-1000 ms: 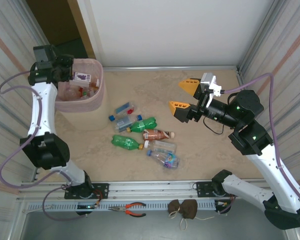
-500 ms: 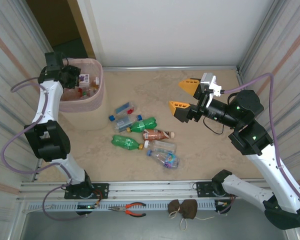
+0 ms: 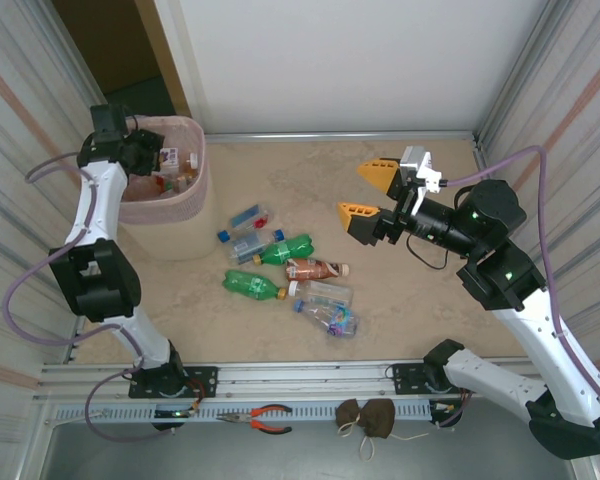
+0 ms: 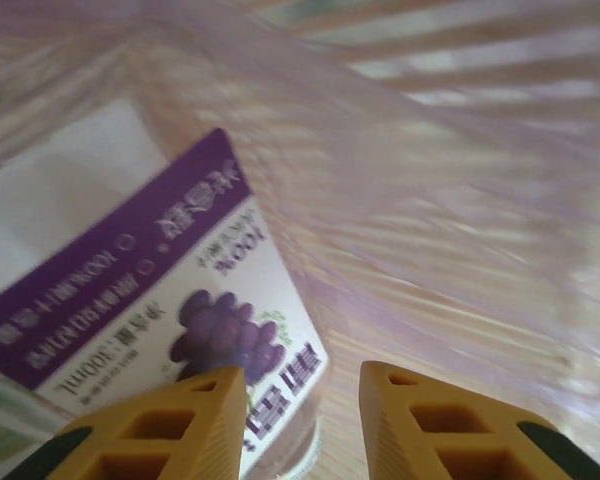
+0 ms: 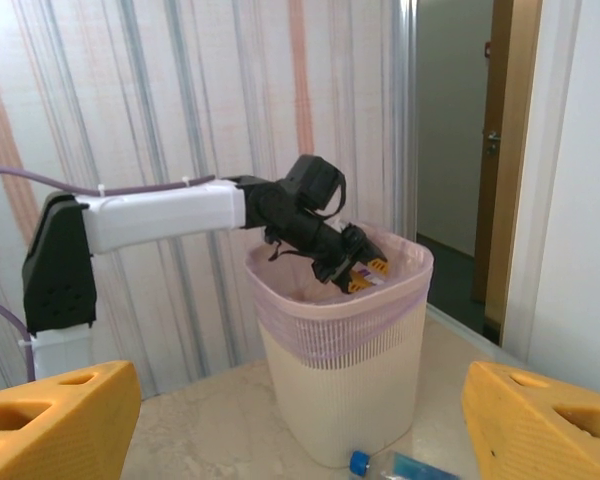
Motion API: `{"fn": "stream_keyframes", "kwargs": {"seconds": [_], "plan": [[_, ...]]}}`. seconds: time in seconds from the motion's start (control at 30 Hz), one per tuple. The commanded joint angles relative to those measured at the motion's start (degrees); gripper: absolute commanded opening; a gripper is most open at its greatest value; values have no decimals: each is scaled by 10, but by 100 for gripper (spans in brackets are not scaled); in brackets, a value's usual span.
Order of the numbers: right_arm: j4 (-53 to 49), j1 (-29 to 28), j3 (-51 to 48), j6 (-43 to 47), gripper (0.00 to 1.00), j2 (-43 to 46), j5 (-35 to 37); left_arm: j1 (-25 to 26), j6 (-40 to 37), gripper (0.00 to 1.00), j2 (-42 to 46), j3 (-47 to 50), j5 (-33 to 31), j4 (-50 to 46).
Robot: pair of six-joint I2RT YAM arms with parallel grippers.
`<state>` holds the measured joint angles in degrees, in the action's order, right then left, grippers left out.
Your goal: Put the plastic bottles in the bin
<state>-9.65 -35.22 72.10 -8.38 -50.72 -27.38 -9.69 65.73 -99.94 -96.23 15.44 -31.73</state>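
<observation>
Your left gripper [image 4: 300, 375] is inside the bin [image 3: 194, 192], jaws narrow, nothing between them.
Grape-label carton [image 4: 150, 290] lies just beside it; your right gripper [image 3: 356, 190] hovers wide open, empty.

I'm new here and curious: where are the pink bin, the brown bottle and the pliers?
pink bin [image 3: 160, 212]: top view, side wall.
brown bottle [image 3: 315, 268]: top view, body.
pliers [image 3: 273, 420]: top view, red handles.

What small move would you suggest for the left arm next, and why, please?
Probably lift the left pincer straight up out of the bin. Its fingers stand close together with nothing between them, the grape-label carton sits beside them inside the bin, and several bottles lie on the table waiting to be fetched.
</observation>
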Motion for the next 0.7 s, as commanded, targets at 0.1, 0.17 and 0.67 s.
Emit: {"fn": "stream_keyframes", "kwargs": {"seconds": [0.1,0.17,0.67], "plan": [[-58,0,15,-6,82,-23,22,-2,-87,38,91,20,60,87],[-79,-1,15,-5,82,-32,27,-2,-113,39,111,35,77,101],[-243,-28,10,-23,76,-159,128,-12,-289,50,289,162,202,168]]}}
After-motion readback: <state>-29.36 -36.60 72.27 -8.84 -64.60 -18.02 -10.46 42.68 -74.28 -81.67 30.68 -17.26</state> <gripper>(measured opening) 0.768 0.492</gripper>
